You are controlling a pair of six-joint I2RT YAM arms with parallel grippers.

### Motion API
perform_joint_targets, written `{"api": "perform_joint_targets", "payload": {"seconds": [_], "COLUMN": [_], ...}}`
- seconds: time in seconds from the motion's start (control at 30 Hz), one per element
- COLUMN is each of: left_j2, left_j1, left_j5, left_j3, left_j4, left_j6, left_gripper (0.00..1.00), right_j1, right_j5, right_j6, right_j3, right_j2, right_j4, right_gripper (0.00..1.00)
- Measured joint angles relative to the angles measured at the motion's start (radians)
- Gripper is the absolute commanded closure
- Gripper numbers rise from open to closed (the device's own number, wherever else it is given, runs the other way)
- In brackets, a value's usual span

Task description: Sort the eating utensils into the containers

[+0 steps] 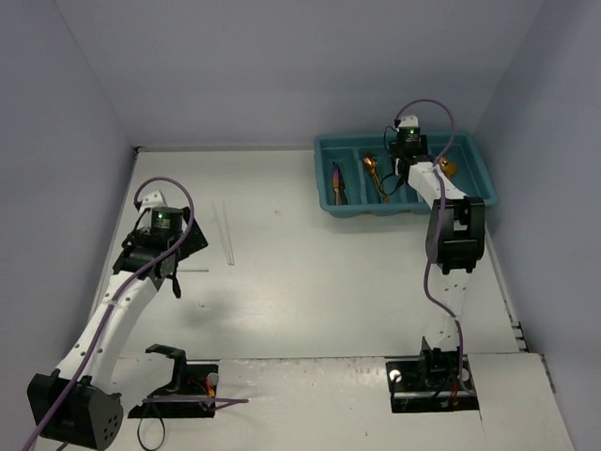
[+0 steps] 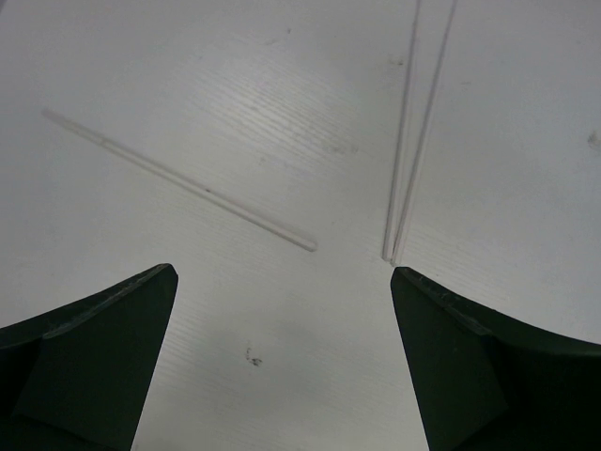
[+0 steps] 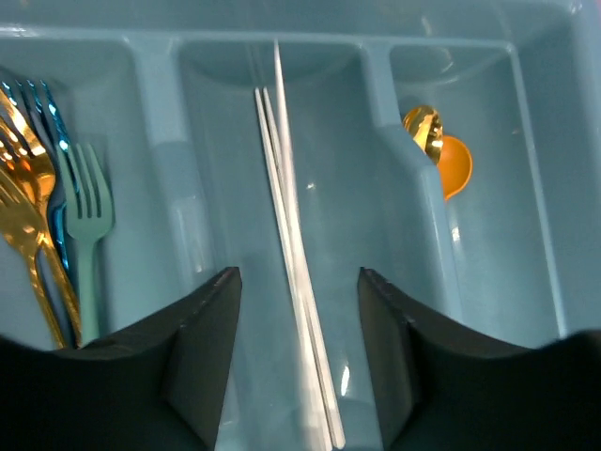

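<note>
Pale lavender walls (image 1: 282,66) enclose a scuffed white desk (image 1: 329,282). The teal tray (image 1: 357,210) sits at its far right corner. The right tool (image 3: 299,274) hangs parted over white chopsticks (image 3: 280,216) lying between forks (image 3: 89,197) and spoons (image 3: 449,164). Loose chopsticks (image 2: 418,132) lie near the left edge, before the wide-apart left tool (image 2: 284,271).

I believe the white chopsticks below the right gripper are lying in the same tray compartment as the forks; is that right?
Not quite: the white chopsticks below the right gripper lie alone in the middle compartment; the forks are one compartment over. The right wrist view shows it.
</note>
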Motion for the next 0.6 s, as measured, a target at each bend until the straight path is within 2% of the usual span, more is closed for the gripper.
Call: {"api": "perform_joint_targets", "payload": {"seconds": [0.2,0.5,0.6], "left_j2": [0.05,0.126,0.165], "left_j1": [0.003,0.017,0.054], "left_j5": [-0.064,-0.082,-0.074], "left_j3": [-0.027,-0.034,-0.034], "left_j4": [-0.081,-0.157,-0.165], "left_j6": [-0.223,-0.49,-0.56], "left_gripper": [0.02,0.03,0.03], "right_j1": [0.025,0.125,0.167], "right_j5": [0.012,0.0,-0.012], "right_j6": [0.022,0.183,0.228], "right_j3": [-0.07,-0.388,-0.474], "right_j2": [-0.096,-0.56,-0.661], "right_j4": [0.005,0.025,0.04], "right_gripper": [0.44,0.44,0.44]}}
